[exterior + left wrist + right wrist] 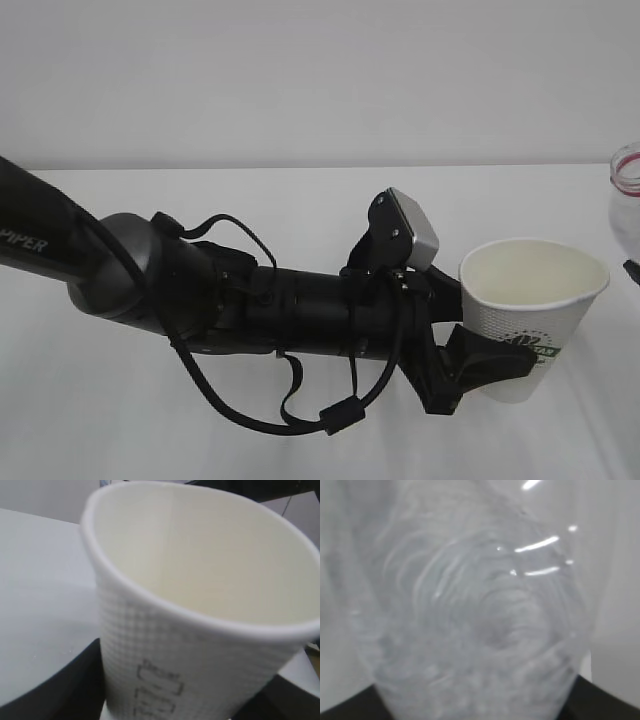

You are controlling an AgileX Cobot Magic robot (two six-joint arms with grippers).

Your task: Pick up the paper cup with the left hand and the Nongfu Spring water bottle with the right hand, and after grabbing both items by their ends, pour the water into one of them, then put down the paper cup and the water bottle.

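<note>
One paper cup [530, 305] clamped low in left hand [470, 345], mouth empty, bottle [627, 200] right of cup, right hand's grip can't tell.

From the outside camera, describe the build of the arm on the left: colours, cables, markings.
The left arm is thick, round and black, its rear section lettered PIPER in white. Looped black cables hang beneath it and curl over the top. A small grey camera box with rounded corners sits on a black bracket above the wrist. The black gripper ends in broad, wedge-shaped fingers.
</note>
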